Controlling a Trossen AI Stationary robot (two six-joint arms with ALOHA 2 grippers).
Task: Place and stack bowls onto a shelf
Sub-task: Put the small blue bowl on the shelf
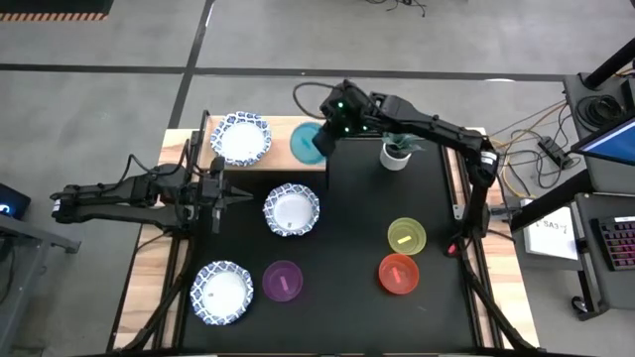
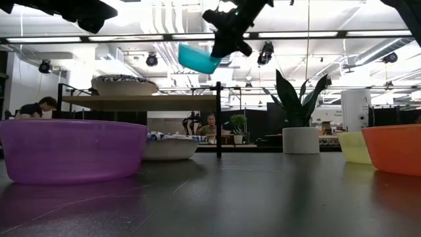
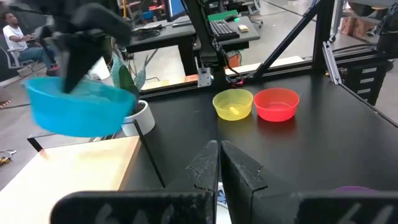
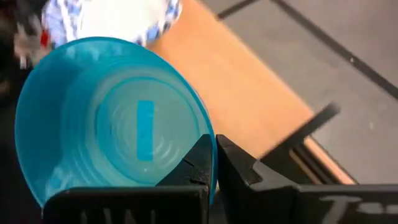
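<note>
Right gripper [image 1: 324, 137], upper centre of frame, pinches blue bowl [image 1: 307, 142] rim above the shelf [image 1: 298, 164]. Left gripper [image 1: 234, 191], centre-left, fingers closed, empty.

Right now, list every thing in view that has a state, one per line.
blue bowl: held in the air, tilted, over the shelf
right gripper: shut on the blue bowl's rim
left gripper: shut, empty
shelf: one patterned bowl on it
purple bowl, yellow bowl, red bowl: upright on the table
</note>
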